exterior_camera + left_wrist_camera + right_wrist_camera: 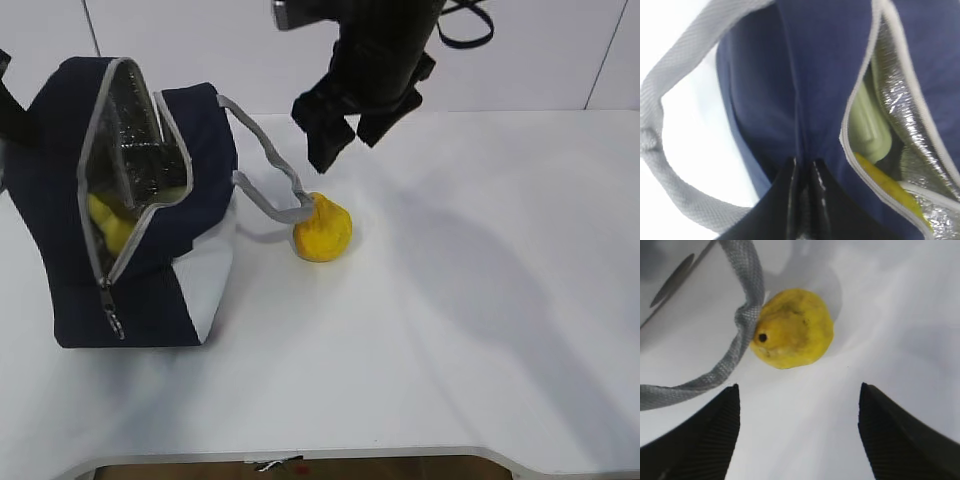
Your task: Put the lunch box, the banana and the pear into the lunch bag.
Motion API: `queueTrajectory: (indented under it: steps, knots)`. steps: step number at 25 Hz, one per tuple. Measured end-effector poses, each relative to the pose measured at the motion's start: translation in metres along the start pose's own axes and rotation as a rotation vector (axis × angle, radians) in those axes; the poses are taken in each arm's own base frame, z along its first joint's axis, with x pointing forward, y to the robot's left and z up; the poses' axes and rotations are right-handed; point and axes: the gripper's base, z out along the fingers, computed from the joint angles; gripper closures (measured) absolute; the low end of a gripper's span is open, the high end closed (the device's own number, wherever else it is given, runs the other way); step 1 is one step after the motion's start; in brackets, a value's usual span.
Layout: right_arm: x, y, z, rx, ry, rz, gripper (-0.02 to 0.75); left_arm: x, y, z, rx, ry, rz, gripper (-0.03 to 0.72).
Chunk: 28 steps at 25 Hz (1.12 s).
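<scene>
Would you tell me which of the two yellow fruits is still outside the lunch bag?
The pear, round, on the table beside the lunch bag; the banana lies inside.

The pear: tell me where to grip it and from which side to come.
Grip the pear across its round middle, coming down from above with the open right gripper. It lies on the table with its dark end toward the grey handle, which touches that side, so probably set the fingers clear of the strap.

navy lunch bag [190,170] with grey handles and silver lining, mottled yellow pear [322,230], white table [480,300].
</scene>
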Motion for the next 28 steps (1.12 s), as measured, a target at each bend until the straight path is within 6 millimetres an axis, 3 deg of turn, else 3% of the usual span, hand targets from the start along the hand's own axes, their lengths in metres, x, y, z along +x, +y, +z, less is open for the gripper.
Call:
queueTrajectory:
  steps: [15, 28]
  knots:
    - [0.008, -0.005, 0.058, 0.011, 0.131, -0.033, 0.152, 0.001, 0.002, -0.001, -0.028, 0.01, -0.009, 0.673]
    - [0.007, 0.0, 0.068, -0.058, 0.117, -0.067, 0.152, 0.001, 0.002, -0.001, -0.029, 0.009, -0.012, 0.673]
